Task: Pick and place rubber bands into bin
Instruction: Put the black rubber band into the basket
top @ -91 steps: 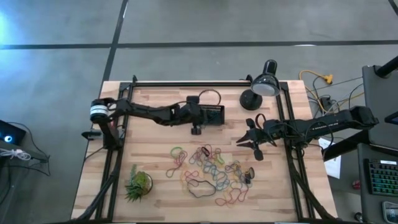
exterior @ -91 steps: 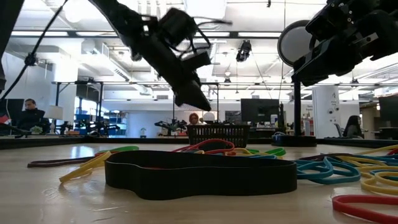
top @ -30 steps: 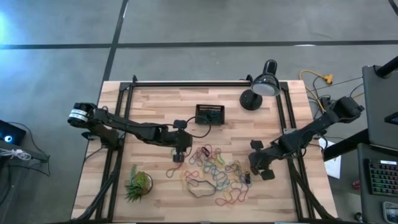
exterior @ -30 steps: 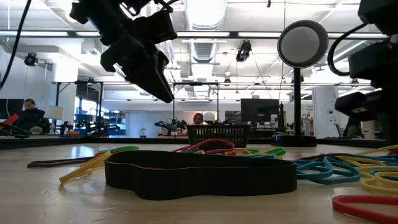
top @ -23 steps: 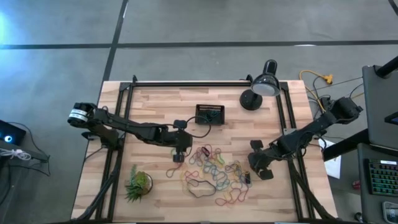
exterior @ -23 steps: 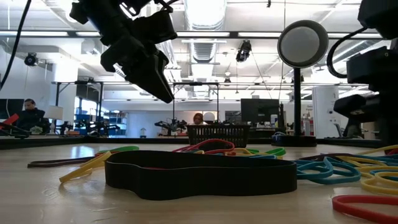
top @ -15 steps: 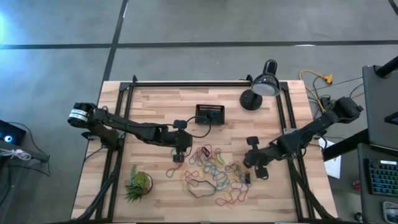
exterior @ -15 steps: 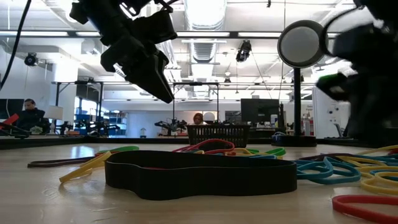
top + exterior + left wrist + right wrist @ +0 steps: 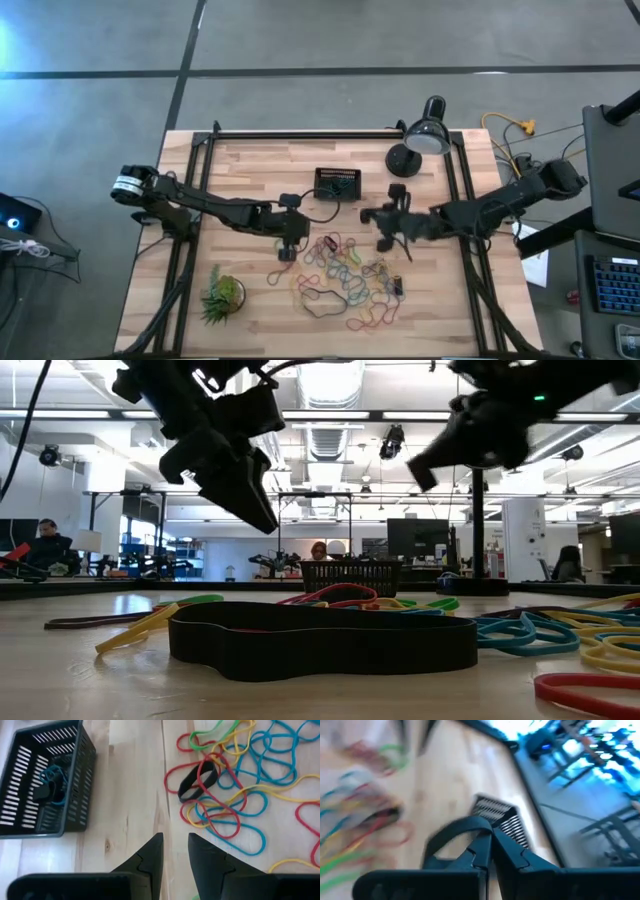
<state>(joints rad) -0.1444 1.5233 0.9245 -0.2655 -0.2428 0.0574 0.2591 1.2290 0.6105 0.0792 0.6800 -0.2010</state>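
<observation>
Many rubber bands [image 9: 343, 275]: piled at 6 o'clock of the bin [image 9: 337, 185].
Right gripper [image 9: 488, 851]: pinched on a black band [image 9: 451, 834].
Left gripper [image 9: 174, 851]: fingers slightly parted, nothing held.

Left arm stretched from the left edge toward the desk's middle, left gripper [image 9: 288, 240] hanging above the wood, pointed down, fingers [image 9: 152, 857] slightly parted with a narrow gap and nothing between them. Right arm reaching in from the right edge, held nearly level, wrist raised, right gripper [image 9: 384, 222] up in the air, fingers [image 9: 480, 851] pressed together on a black band.
</observation>
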